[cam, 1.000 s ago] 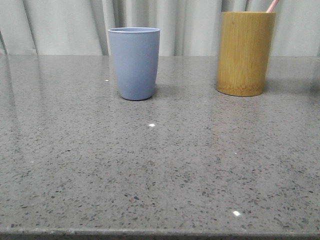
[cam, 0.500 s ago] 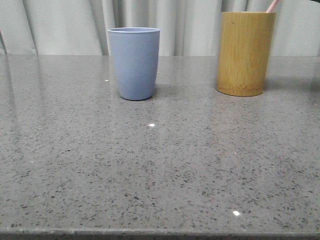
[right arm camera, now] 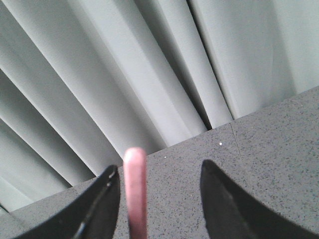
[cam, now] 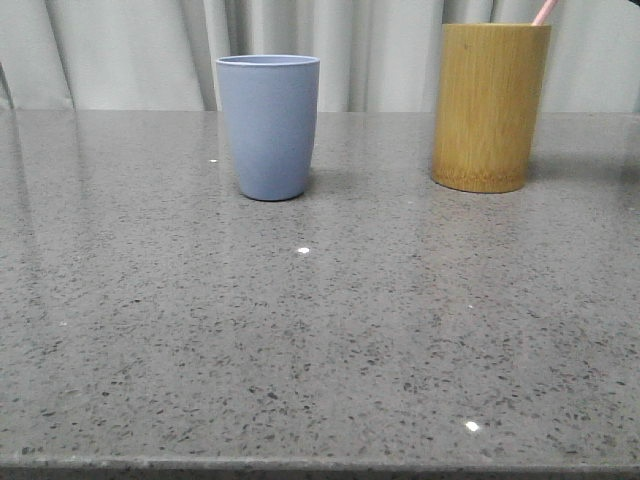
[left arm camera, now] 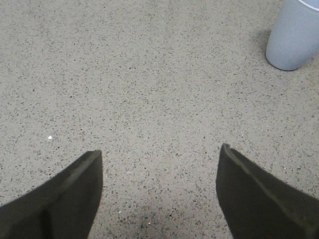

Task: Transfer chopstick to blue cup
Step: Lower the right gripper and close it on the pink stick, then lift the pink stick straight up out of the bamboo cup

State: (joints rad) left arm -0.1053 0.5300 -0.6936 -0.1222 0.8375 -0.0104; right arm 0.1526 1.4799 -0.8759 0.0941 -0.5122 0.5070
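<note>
Work is sitting at its opening stage; the chopstick (cam: 545, 11) is standing in the bamboo holder (cam: 490, 105), only its pink tip showing above the rim, well apart from the blue cup (cam: 268, 125) on the table (cam: 320, 330); the right gripper (right arm camera: 157, 191) is hanging with jaws spread around the tip, nothing clamped; the left gripper (left arm camera: 159, 164) is idling, jaws released; lifting and dropping are remaining; the stick's length is lying hidden.

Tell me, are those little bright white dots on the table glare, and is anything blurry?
Front view: the white specks on the table look like lamp glare on polished stone; cups are sharp. Right wrist view: the chopstick is soft and blurred, close to the lens, and the right gripper fingers look dark.
</note>
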